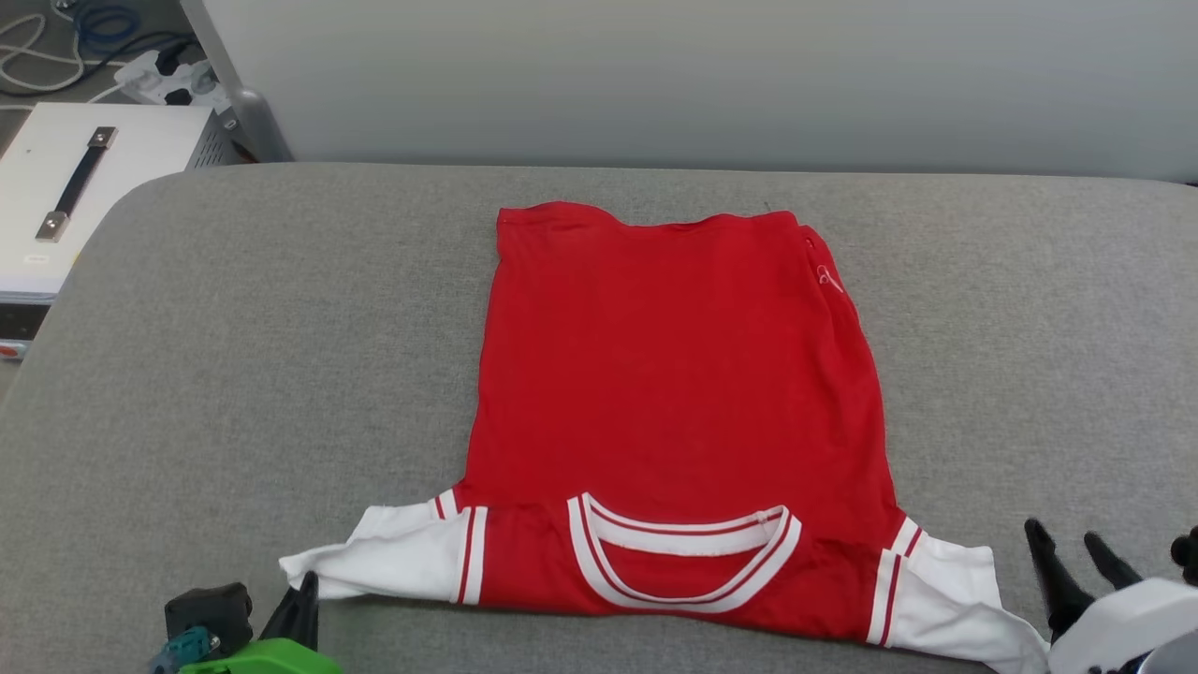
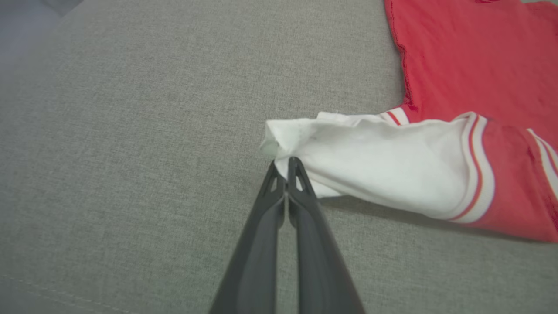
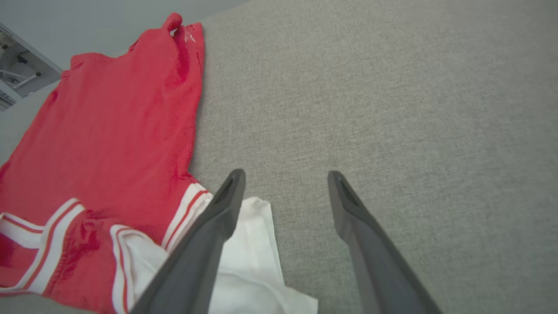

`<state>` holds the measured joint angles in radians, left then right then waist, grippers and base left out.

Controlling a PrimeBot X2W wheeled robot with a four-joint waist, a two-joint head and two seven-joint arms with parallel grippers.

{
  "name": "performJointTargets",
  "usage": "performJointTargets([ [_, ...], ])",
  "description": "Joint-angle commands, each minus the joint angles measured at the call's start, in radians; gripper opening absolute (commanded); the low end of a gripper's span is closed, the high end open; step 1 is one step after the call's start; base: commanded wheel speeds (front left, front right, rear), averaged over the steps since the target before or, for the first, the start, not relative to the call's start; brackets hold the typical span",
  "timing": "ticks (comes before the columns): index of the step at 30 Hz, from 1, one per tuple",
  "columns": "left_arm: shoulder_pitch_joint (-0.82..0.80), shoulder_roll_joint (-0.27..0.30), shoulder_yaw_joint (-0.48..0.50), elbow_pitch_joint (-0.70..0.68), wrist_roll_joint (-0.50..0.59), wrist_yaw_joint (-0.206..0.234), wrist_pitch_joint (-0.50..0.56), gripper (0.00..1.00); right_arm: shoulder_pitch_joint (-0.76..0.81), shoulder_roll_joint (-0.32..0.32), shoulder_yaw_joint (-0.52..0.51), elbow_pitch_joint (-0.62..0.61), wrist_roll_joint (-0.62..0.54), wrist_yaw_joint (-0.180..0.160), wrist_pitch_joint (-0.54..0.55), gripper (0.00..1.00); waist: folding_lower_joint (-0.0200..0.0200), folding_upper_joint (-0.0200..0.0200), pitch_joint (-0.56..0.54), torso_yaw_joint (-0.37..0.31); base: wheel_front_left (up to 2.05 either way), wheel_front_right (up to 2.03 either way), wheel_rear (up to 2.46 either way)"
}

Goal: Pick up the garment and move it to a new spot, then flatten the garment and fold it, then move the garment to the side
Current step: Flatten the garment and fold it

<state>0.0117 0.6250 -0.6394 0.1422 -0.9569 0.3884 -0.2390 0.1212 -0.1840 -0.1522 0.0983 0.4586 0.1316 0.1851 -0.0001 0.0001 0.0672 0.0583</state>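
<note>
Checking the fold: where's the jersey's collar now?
Head view, bottom centre: the collar lies on the garment's near edge, between left sleeve and right sleeve.

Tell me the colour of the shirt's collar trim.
The collar is white with a red stripe; head view shows it best.

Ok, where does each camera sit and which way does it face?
Head view: on the head, looking forward and down at the garment on the grey fabric surface; left gripper lower left, right gripper lower right.
Left wrist view: on that wrist, along shut fingers pinching a white sleeve.
Right wrist view: on that wrist, along open fingers by the other sleeve.
All share the garment.
</note>
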Motion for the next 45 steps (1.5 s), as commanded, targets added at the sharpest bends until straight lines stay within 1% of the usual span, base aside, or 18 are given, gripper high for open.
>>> performJointTargets([
  [1, -0.031, -0.008, 0.002, -0.016, 0.022, 0.01, -0.01, 0.0, -0.053, -0.013, -0.004, 0.001, -0.005, -0.001, -0.004, 1.0, 0.0001, -0.0001, 0.027, 0.026, 0.0, 0.0, 0.0],
  [4, -0.061, -0.013, -0.008, -0.051, 0.05, 0.023, -0.01, 0.0, -0.154, -0.045, -0.013, 0.038, 0.008, -0.001, 0.01, 1.0, 0.0001, -0.0001, 0.054, 0.051, 0.0, 0.0, 0.0],
  [6, -0.087, -0.02, -0.025, -0.087, 0.077, 0.037, -0.002, 0.0, -0.222, -0.079, -0.017, 0.082, 0.015, -0.001, 0.026, 1.0, 0.0001, -0.0001, 0.074, 0.079, 0.0, 0.0, 0.0],
  [9, -0.119, -0.03, -0.044, -0.146, 0.115, 0.07, 0.009, 0.0, -0.323, -0.123, -0.01, 0.155, 0.034, -0.001, 0.057, 1.0, 0.0001, -0.0001, 0.104, 0.114, 0.0, 0.0, 0.0],
  [12, -0.15, -0.04, -0.053, -0.185, 0.145, 0.081, 0.006, 0.0, -0.432, -0.166, 0.007, 0.234, 0.052, -0.001, 0.113, 1.0, 0.0001, -0.0001, 0.14, 0.15, 0.0, 0.0, 0.0],
  [15, -0.18, -0.053, -0.062, -0.219, 0.174, 0.086, 0.002, 0.0, -0.546, -0.214, 0.044, 0.308, 0.072, -0.001, 0.205, 1.0, 0.0001, -0.0001, 0.183, 0.184, 0.0, 0.0, 0.0],
  [20, -0.228, -0.083, -0.079, -0.261, 0.213, 0.091, -0.002, 0.0, -0.726, -0.275, 0.087, 0.405, 0.099, -0.001, 0.365, 1.0, 0.0001, -0.0001, 0.252, 0.238, 0.0, 0.0, 0.0],
  [25, -0.281, -0.126, -0.094, -0.273, 0.236, 0.081, -0.005, 0.0, -0.875, -0.326, 0.128, 0.453, 0.104, -0.001, 0.516, 1.0, 0.0001, -0.0001, 0.326, 0.293, 0.0, 0.0, 0.0],
  [30, -0.323, -0.166, -0.099, -0.274, 0.262, 0.066, -0.012, 0.0, -0.989, -0.341, 0.183, 0.471, 0.084, -0.001, 0.599, 1.0, 0.0001, -0.0001, 0.379, 0.331, 0.0, 0.0, 0.0],
  [35, -0.34, -0.196, -0.093, -0.268, 0.278, 0.053, -0.018, 0.0, -1.054, -0.347, 0.234, 0.486, 0.063, -0.001, 0.649, 1.0, 0.0001, -0.0001, 0.416, 0.353, 0.0, 0.0, 0.0],
  [37, -0.341, -0.207, -0.089, -0.26, 0.282, 0.046, -0.019, 0.0, -1.06, -0.345, 0.254, 0.499, 0.06, -0.001, 0.669, 1.0, 0.0001, -0.0001, 0.425, 0.358, 0.0, 0.0, 0.0],
  [40, -0.336, -0.222, -0.08, -0.246, 0.286, 0.036, -0.021, 0.0, -1.039, -0.344, 0.273, 0.55, 0.057, -0.001, 0.744, 1.0, 0.0001, -0.0001, 0.427, 0.361, 0.0, 0.0, 0.0],
  [44, -0.328, -0.236, -0.068, -0.23, 0.292, 0.022, -0.022, 0.0, -1.01, -0.341, 0.273, 0.598, 0.055, -0.001, 0.827, 1.0, 0.0001, -0.0001, 0.424, 0.362, 0.0, 0.0, 0.0],
  [45, -0.327, -0.238, -0.065, -0.228, 0.294, 0.02, -0.022, 0.0, -1.006, -0.339, 0.272, 0.6, 0.057, -0.001, 0.836, 0.5, 0.0001, -0.0001, 0.423, 0.361, 0.0, 0.0, 0.0],
])
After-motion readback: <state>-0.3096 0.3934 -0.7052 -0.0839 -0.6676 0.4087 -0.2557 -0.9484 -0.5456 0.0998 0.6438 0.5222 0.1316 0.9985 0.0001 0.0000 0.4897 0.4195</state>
